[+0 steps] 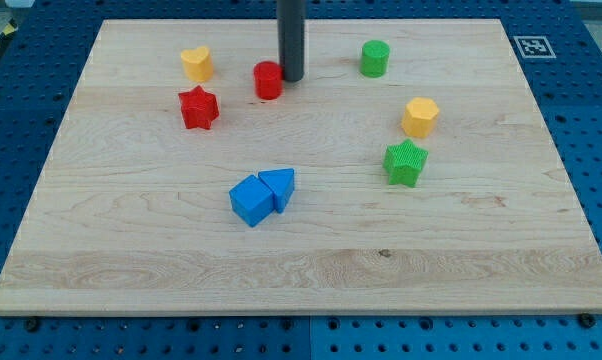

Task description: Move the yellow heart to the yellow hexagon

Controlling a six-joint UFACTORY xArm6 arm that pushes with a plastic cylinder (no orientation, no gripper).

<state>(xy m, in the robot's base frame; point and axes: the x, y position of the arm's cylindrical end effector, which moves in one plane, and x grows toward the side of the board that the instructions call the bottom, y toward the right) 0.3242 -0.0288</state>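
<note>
The yellow heart (pixel 196 63) lies near the board's upper left. The yellow hexagon (pixel 419 117) lies at the right of the middle. My tip (pixel 292 78) comes down from the view's top edge and rests on the board just right of the red round block (pixel 269 80), touching or nearly touching it. The tip is about a hand's width right of the yellow heart and well left of the yellow hexagon.
A red star (pixel 198 107) lies just below the yellow heart. A green round block (pixel 375 58) sits at the upper right. A green star (pixel 406 162) lies just below the yellow hexagon. A blue cube (pixel 251 200) and a blue wedge-shaped block (pixel 279 187) touch near the middle.
</note>
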